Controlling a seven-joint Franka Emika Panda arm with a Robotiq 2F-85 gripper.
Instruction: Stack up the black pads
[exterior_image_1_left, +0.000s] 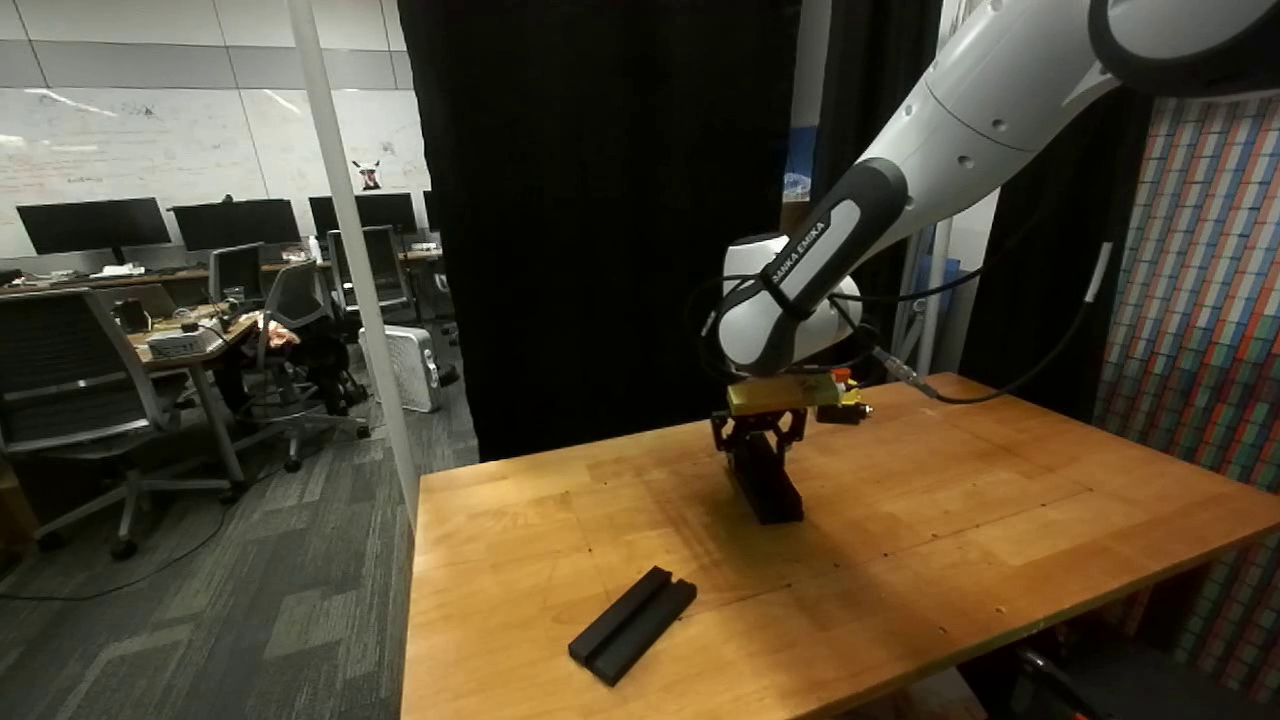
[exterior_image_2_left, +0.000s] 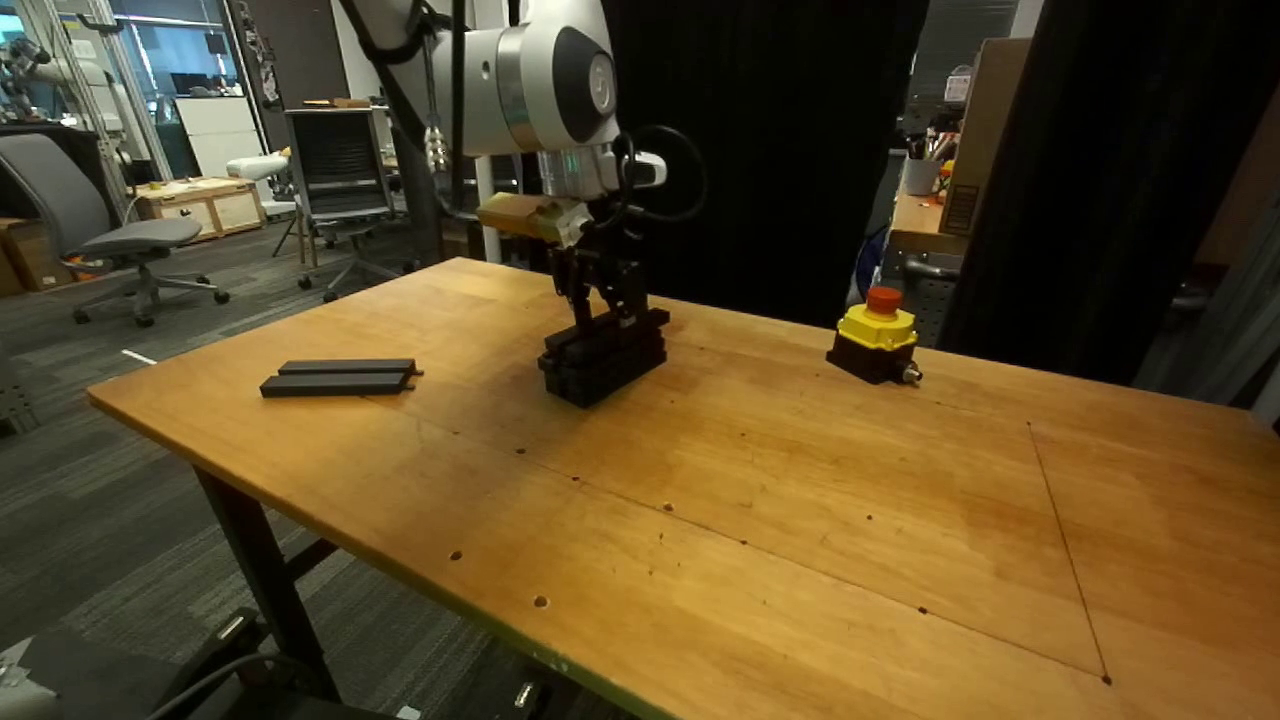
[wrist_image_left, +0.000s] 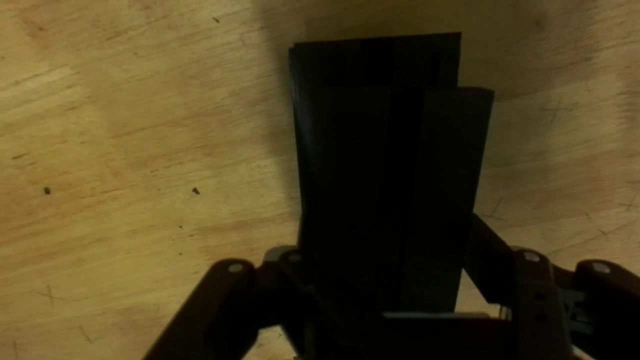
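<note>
Stacking job nearly done, one to go

Most of this one looks finished, tbh. A stack of black pads (exterior_image_2_left: 612, 368) is set flat on the tabletop (exterior_image_2_left: 800, 470), a few layers high by the look of it, but an exact count can't be made since it's all black on black. At least two layers can be told apart in the wrist view: the end of a lower pad (wrist_image_left: 330, 62) is left poking out past the top pad (wrist_image_left: 350, 165), which looks a bit off to one side too. Not super neat.

The top pad is straddled by the gripper (exterior_image_2_left: 606, 322), with the jaws standing apart, one along each long side. Whether the pad is being squeezed or is just loosely flanked can't be told from any of the views.

What's left: one loose pad (exterior_image_1_left: 632, 626), laid flat with its lengthwise groove facing up, well apart from the stack in both exterior views. No other unstacked pad can be spotted. Going by that, the step in hand is probably the placing of the top pad; after that, only the loose pad should need to be fetched. Care would be needed when the gripper is backed off, as the top layer could be dragged out of line.

An emergency-stop button (exterior_image_2_left: 876, 335) is parked on the tabletop too, well apart from the stack.
</note>
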